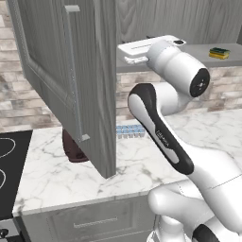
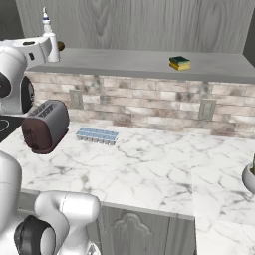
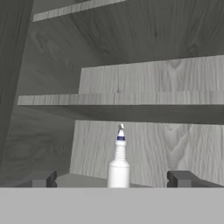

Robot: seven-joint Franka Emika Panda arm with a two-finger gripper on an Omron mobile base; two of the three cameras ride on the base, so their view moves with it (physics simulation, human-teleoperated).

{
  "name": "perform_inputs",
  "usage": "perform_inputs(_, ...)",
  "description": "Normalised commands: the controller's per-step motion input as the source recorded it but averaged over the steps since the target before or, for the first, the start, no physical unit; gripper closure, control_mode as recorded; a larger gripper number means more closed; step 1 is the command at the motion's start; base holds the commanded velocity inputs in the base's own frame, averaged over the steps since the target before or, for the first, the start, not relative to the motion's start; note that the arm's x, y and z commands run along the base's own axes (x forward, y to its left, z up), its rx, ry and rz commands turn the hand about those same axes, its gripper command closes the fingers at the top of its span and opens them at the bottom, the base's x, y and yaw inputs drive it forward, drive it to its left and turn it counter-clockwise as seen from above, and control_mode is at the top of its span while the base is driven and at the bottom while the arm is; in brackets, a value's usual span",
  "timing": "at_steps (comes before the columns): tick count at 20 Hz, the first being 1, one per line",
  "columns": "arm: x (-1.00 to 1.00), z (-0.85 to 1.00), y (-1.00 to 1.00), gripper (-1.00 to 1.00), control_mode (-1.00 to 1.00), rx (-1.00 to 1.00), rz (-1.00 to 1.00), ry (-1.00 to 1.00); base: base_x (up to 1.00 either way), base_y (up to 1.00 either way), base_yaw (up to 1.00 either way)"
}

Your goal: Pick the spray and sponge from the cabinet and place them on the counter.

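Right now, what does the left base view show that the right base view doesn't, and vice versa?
Left base only: the open cabinet door with its bar handle.
Right base only: the spray on the cabinet shelf, and wall outlets.
Both: sponge on the shelf, ice-cube tray, toaster, marble counter, black stovetop.
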Motion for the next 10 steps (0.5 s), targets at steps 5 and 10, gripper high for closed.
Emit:
perform_inputs(5,0.11,0.00,0.07,-1.00,-1.00,0.00,0.00,-0.06,0.00,0.00,0.00)
perform_inputs(10,0.14,0.00,0.07,-1.00,-1.00,0.00,0.00,-0.04,0.00,0.00,0.00)
